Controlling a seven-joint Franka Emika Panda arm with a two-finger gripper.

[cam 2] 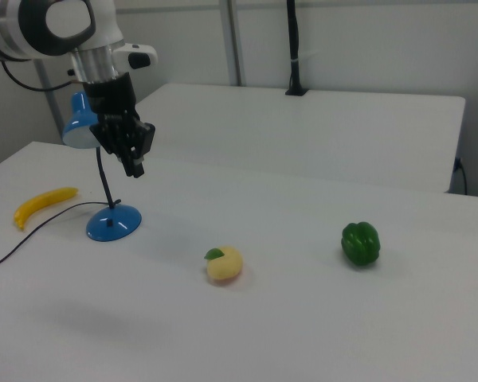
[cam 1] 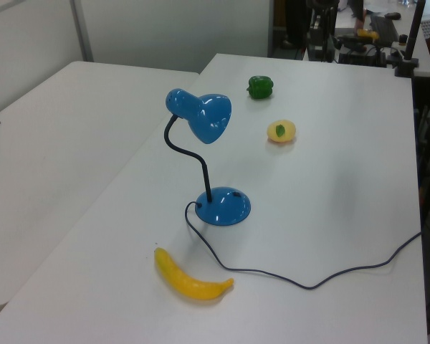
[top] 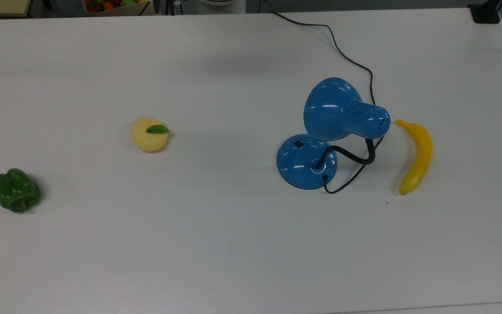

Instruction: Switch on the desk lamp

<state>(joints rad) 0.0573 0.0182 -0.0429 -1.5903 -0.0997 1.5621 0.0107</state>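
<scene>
Blue lamp [top: 316, 144] unlit; gripper [cam 2: 134, 165] is seen upper left in the right view — fingers near-closed, empty; approach stage — the fingers are still high above table level.

White table [top: 233, 261] carries lamp [top: 306, 162], banana [top: 417, 156], yellow fruit [top: 148, 134], green pepper [top: 17, 190], all well apart except lamp and banana.
</scene>
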